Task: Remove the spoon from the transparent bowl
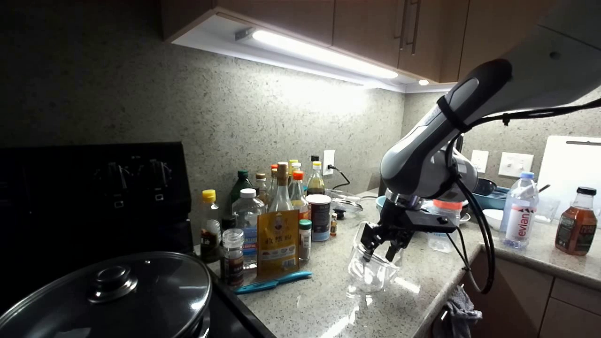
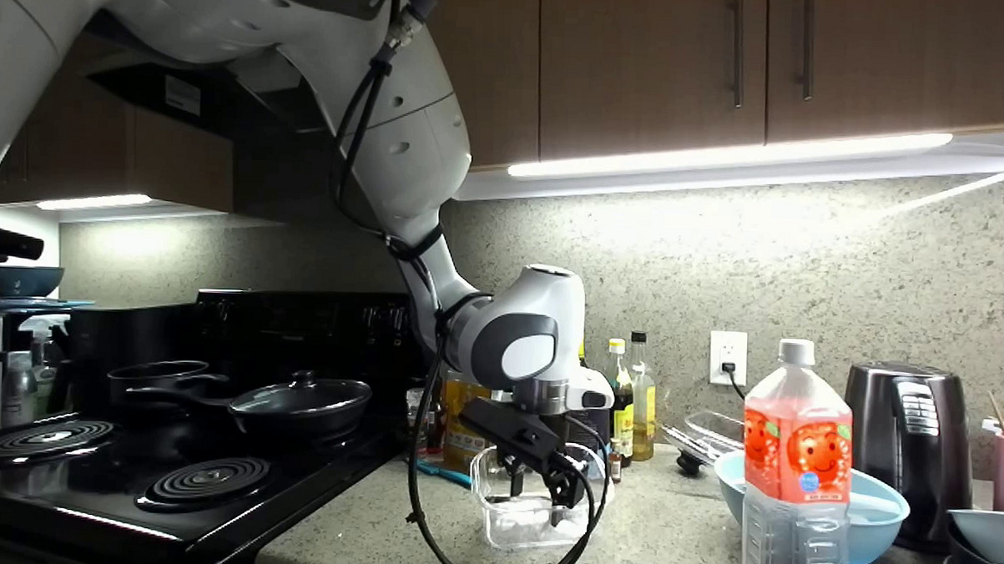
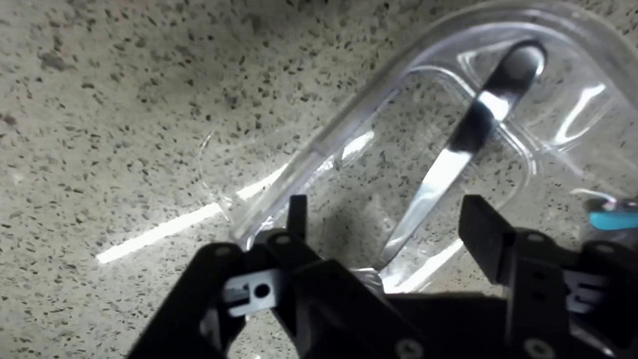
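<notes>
The transparent bowl [image 1: 368,278] stands on the speckled counter; it also shows in an exterior view [image 2: 528,529] and in the wrist view [image 3: 319,144]. The shiny metal spoon [image 3: 443,169] lies slanted inside it in the wrist view, its broad rounded end near the far corner. Its lower end runs towards my gripper and is partly hidden. I cannot make out the spoon in the exterior views. My gripper [image 3: 384,207] is open, pointing down, its fingertips inside the bowl, below its rim. In the wrist view the spoon's narrow part passes between the fingers, touching neither. The gripper also shows in both exterior views [image 1: 378,256] [image 2: 536,492].
A teal-handled utensil [image 1: 274,283] lies beside a yellow pouch [image 1: 278,246] and several bottles at the wall. The stove holds a lidded pan [image 1: 150,291]. A tall bottle with a red label [image 2: 796,459] and a light-blue bowl [image 2: 874,508] stand on the counter.
</notes>
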`<control>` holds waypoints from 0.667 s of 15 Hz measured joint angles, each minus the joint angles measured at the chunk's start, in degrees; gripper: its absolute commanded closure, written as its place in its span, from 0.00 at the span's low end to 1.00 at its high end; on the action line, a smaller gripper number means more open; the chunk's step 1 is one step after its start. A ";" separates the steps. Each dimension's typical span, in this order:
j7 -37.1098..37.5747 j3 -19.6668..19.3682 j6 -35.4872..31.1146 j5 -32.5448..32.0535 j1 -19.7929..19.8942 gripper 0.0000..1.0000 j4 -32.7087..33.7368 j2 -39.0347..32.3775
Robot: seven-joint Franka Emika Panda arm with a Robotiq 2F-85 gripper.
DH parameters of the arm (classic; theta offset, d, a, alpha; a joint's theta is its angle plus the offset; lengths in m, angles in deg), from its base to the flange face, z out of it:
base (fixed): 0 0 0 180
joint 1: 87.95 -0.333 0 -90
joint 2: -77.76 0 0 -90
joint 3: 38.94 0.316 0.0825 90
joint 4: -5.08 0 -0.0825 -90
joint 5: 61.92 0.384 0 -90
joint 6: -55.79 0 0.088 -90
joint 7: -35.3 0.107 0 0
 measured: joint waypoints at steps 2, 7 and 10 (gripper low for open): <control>0.00 -0.13 0.00 0.00 0.04 0.66 0.26 -0.27; 0.00 -0.58 0.00 0.00 0.05 0.98 1.06 -0.76; 0.00 -0.72 -0.01 0.00 0.04 1.00 1.39 -0.85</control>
